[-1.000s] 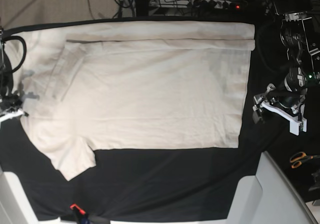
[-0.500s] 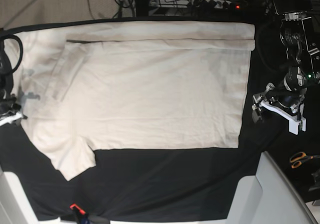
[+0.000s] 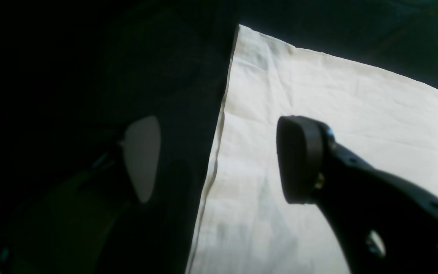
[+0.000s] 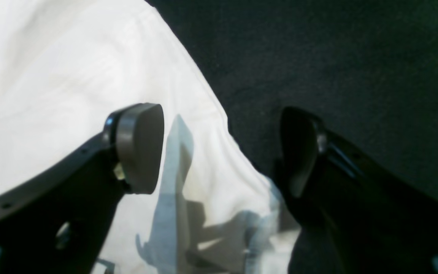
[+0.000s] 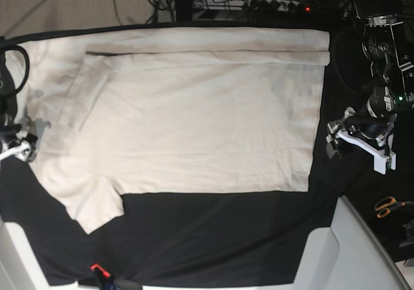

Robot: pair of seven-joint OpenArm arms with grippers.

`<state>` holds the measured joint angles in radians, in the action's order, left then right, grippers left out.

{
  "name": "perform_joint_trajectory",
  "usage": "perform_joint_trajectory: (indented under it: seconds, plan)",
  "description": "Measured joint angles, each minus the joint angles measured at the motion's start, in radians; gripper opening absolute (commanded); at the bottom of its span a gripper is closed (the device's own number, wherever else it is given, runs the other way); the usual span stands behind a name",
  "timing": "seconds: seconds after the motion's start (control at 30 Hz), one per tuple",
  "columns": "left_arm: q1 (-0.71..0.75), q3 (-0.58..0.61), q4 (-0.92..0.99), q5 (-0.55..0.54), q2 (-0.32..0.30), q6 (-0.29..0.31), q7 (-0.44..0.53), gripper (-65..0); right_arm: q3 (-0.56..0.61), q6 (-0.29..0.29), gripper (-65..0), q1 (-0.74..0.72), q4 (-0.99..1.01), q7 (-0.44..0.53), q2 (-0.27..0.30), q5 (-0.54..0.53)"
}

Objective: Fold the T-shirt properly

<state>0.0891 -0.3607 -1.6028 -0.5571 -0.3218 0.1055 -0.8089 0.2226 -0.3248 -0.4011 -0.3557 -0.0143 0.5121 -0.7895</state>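
The cream T-shirt (image 5: 194, 115) lies spread flat on the black table cover (image 5: 213, 232), its far long edge folded over in a band and one short sleeve (image 5: 94, 202) sticking out at the near left. In the base view my right gripper (image 5: 18, 149) sits at the shirt's left edge. The right wrist view shows the right gripper (image 4: 221, 150) open, one finger over the T-shirt (image 4: 70, 76) and one over the black cover, holding nothing. My left gripper (image 5: 357, 147) hovers just off the shirt's right hem. The left gripper (image 3: 219, 160) is open, straddling the edge of the T-shirt (image 3: 337, 99).
Orange-handled scissors (image 5: 389, 206) lie at the right beyond the cover. White bins stand at the near right (image 5: 352, 251) and near left (image 5: 13, 257). Cables and a power strip (image 5: 278, 4) run along the back. A small red clip (image 5: 97, 268) holds the cover's front edge.
My right gripper has gone from shut to open, letting go of the shirt's left edge, which has settled flat. The left arm has not moved.
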Motion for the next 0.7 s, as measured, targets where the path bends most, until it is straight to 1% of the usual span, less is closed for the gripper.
perform_joint_trajectory:
  seconds: [0.07,0.13,0.2,0.33,0.37,0.43,0.47,0.5,0.53,0.57,0.7]
  plan:
    - [0.000,0.000,0.000,0.000,0.000,0.000,0.000,-19.3,0.000,0.001,-30.8,0.001,0.000,-0.025,-0.004,0.000]
    - [0.000,0.000,0.000,0.000,0.000,0.000,0.000,-19.3,0.000,0.000,-35.4,0.006,0.001,-0.028,-0.013,0.000]
    - [0.000,0.000,0.000,0.000,0.000,0.000,0.000,-19.3,0.000,0.000,-37.4,0.008,0.000,-0.025,-0.017,-0.003]
    - [0.000,0.000,0.000,0.000,0.000,0.000,0.000,-19.3,0.000,0.000,-38.3,0.008,0.000,-0.027,-0.017,-0.004]
    - [0.000,0.000,0.000,0.000,0.000,0.000,0.000,-19.3,0.000,0.000,-40.4,0.008,0.000,-0.027,-0.017,-0.003]
    - [0.000,0.000,0.000,0.000,0.000,0.000,0.000,-19.3,0.000,0.000,-48.5,0.008,0.000,-0.028,-0.017,-0.003]
    - [0.000,0.000,0.000,0.000,0.000,0.000,0.000,-19.3,0.000,0.000,-54.5,0.008,0.000,-0.030,-0.017,-0.004]
    - [0.000,0.000,0.000,0.000,0.000,0.000,0.000,-19.3,0.000,0.000,-59.1,0.008,0.000,-0.032,-0.017,-0.004]
    - [0.000,0.000,0.000,0.000,0.000,0.000,0.000,-19.3,0.000,0.000,-62.4,0.008,-0.003,-0.032,-0.017,-0.004]
    - [0.000,0.000,0.000,0.000,0.000,0.000,0.000,-19.3,0.000,-0.001,-64.2,0.008,-0.003,-0.032,-0.016,-0.003]
    - [0.000,0.000,0.000,0.000,0.000,0.000,0.000,-19.3,0.000,0.001,-64.8,0.006,-0.021,-0.038,-0.013,-0.003]
